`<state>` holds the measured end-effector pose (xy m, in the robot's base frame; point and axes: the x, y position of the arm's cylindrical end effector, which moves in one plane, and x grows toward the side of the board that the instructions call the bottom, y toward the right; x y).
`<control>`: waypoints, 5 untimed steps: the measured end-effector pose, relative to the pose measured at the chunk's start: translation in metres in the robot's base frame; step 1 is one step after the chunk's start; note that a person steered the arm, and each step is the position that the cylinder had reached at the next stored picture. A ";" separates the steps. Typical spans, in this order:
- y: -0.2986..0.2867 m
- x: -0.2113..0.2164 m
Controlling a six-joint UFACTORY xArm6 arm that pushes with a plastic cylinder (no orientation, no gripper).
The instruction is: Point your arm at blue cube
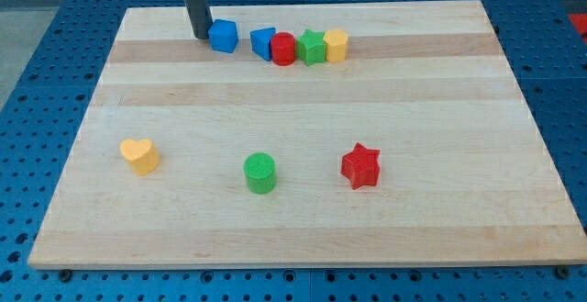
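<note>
The blue cube (223, 36) sits near the view's top, left of centre, on the wooden board (303, 219). My tip (201, 36) rests on the board just to the cube's left, almost touching it. The dark rod rises from the tip out of the view's top.
Right of the cube stands a tight row: a blue triangular block (263, 42), a red cylinder (282, 50), a green star (313, 47) and a yellow hexagonal block (336, 44). Lower down lie a yellow heart (139, 155), a green cylinder (260, 173) and a red star (360, 165).
</note>
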<state>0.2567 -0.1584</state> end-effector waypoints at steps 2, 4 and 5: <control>0.024 0.000; 0.023 0.000; 0.006 0.000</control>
<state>0.2567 -0.1528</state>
